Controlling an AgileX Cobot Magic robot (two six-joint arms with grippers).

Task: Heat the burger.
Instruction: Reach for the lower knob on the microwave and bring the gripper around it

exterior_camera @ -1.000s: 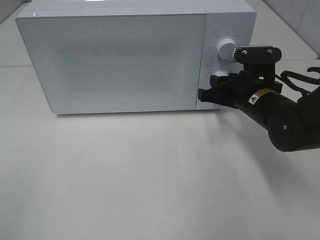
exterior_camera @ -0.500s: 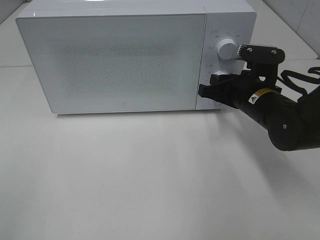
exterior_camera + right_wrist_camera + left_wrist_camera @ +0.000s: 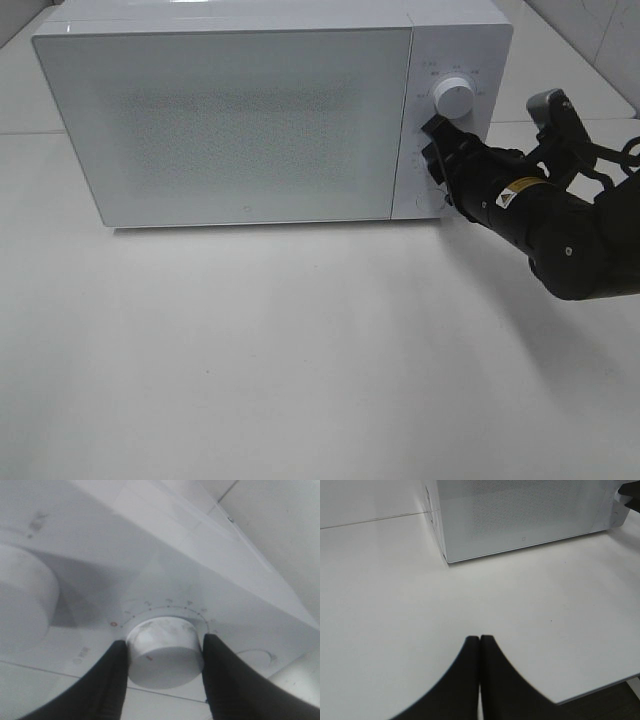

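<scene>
- The right gripper (image 3: pixel 438 150) is reaching in from about 4 o'clock in the high view. Its jaws are pinching the lower knob (image 3: pixel 164 662) on the microwave (image 3: pixel 230 120), one finger on each side of the smooth round barrel.
- That grip is looking shallow, with only the fingertips pressing the knob's sides. If the wrist is turning faster than the knob allows, the pads are likely sliding round it and the timer is not advancing.
- The ticks on the scale (image 3: pixel 167 602) around the knob are sitting close together. A small excess of wrist roll is risking far too long a heating time, and too little is leaving the timer at zero.
- The upper knob (image 3: pixel 455 96) is sitting just beside, at 12 o'clock of the gripped one. A wrist rolling or drifting upward is risking a knock that changes the power setting.
- Pushing inward while twisting is risking shoving the whole microwave across the table (image 3: pixel 300 350), since nothing is bracing it.
- The left gripper (image 3: pixel 480 642) is hanging over bare table at about 7 o'clock of the microwave, jaws pressed together and holding nothing, so it is giving no support.
- The burger is not showing in any view. The door (image 3: pixel 150 60) is shut and frosted, so I cannot tell whether the burger is lying inside. If it is not, the microwave is running empty.
</scene>
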